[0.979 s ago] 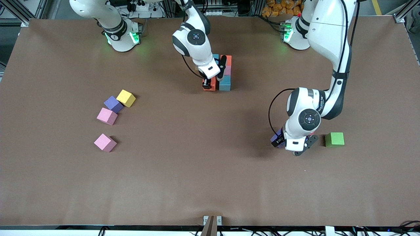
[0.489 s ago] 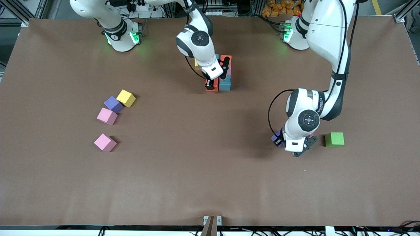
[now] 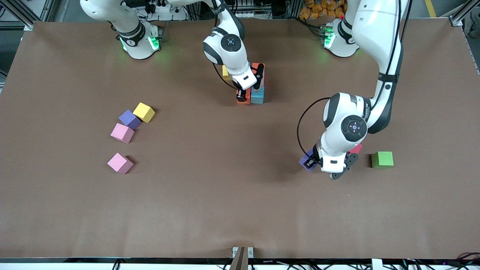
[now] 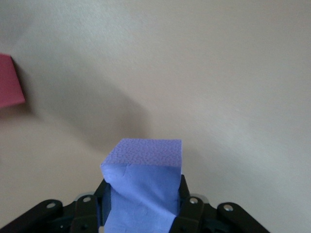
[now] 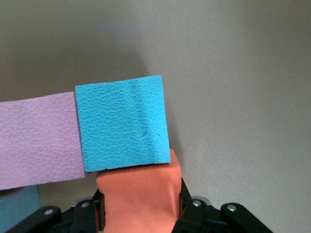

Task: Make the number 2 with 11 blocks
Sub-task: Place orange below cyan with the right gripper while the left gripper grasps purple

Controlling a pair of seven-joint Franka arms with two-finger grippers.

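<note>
My left gripper (image 3: pixel 314 162) is shut on a purple block (image 4: pixel 144 170), low over the table toward the left arm's end. A red block (image 3: pixel 356 149) lies beside it and shows too in the left wrist view (image 4: pixel 9 87). My right gripper (image 3: pixel 243 96) is shut on an orange block (image 5: pixel 138 194), pressed against a light blue block (image 5: pixel 121 124) at the near end of the part-built figure. A pink block (image 5: pixel 36 141) adjoins the light blue one. In the front view the figure shows an orange block (image 3: pixel 259 69), a light blue one (image 3: pixel 257 96) and a yellow one (image 3: pixel 225 72); the arm hides the rest.
A green cube (image 3: pixel 382 159) sits beside the red block, toward the left arm's end. Toward the right arm's end lie loose blocks: yellow (image 3: pixel 144 112), purple (image 3: pixel 129 119), pink (image 3: pixel 122 132) and, nearer the camera, another pink (image 3: pixel 120 163).
My left gripper has shut on the purple block and carried it a little toward the right arm's end, uncovering the red block. My right gripper has nudged the orange block closer to the light blue one.
</note>
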